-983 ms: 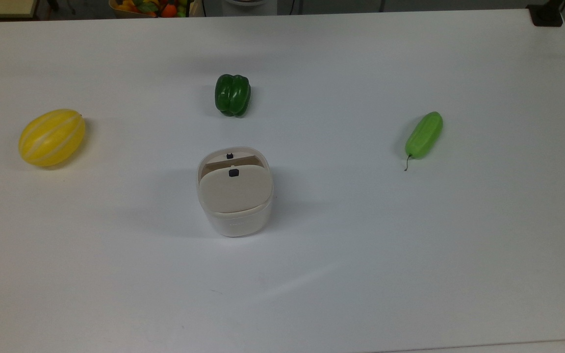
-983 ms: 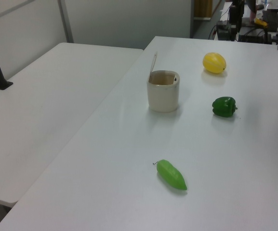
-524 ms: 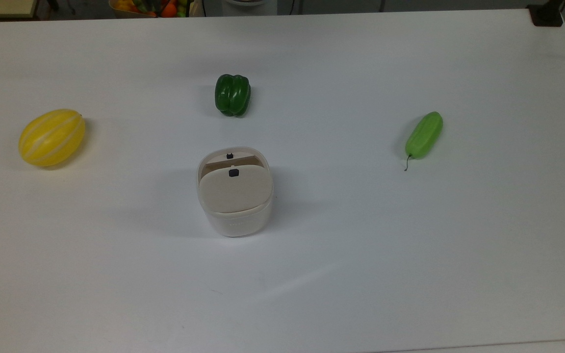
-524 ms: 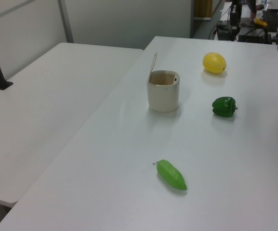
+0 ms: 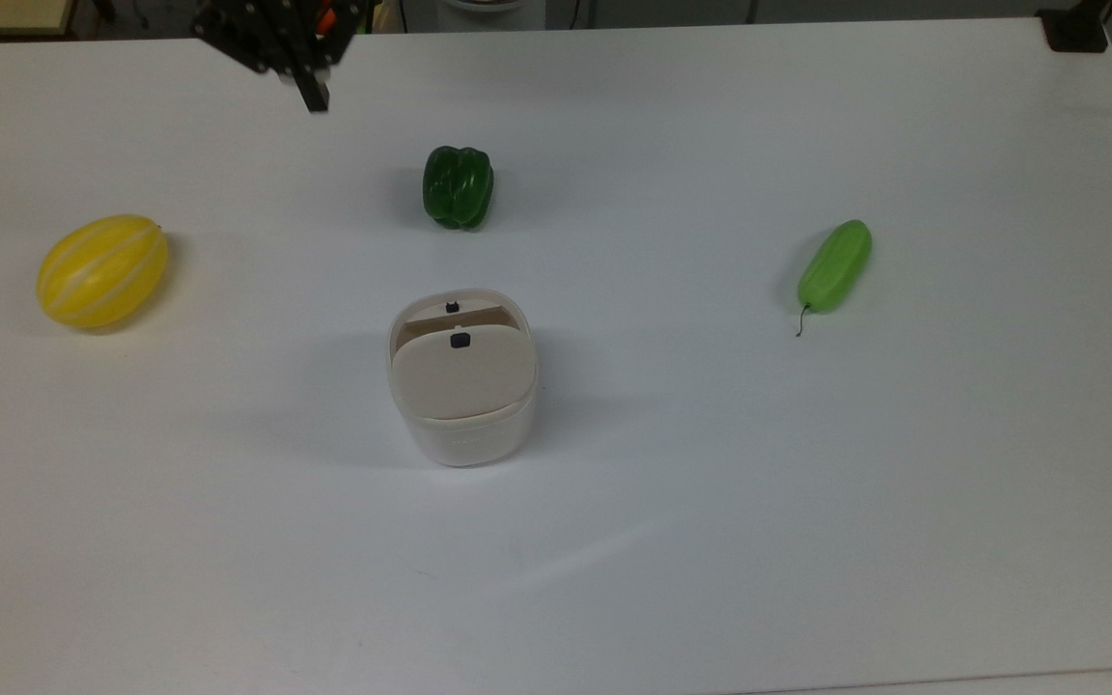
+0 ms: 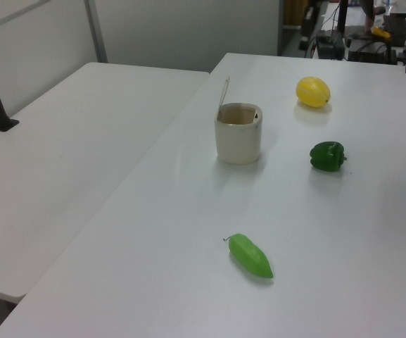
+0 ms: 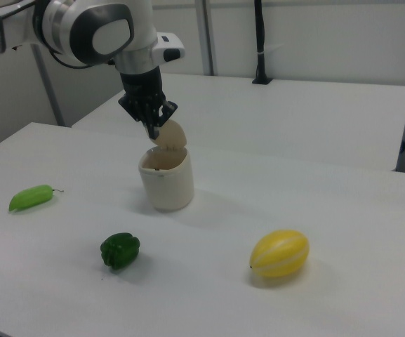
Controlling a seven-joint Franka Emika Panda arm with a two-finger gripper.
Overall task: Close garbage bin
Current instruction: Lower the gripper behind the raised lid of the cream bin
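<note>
The garbage bin (image 5: pixel 460 386) stands mid-table (image 5: pixel 807 531) with its beige lid (image 7: pixel 169 134) raised. In the right view the hand (image 7: pixel 151 126) shows in front of that lid; its fingers are shut. The top view puts the hand (image 5: pixel 310 92) near the far edge, beyond the green pepper (image 5: pixel 458 186).

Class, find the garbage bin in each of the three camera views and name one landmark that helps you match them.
Top view: garbage bin just below centre, lid raised.
Left view: garbage bin above centre.
Right view: garbage bin left of centre, under the claw.
Shared landmark: the green bell pepper nearby.
</note>
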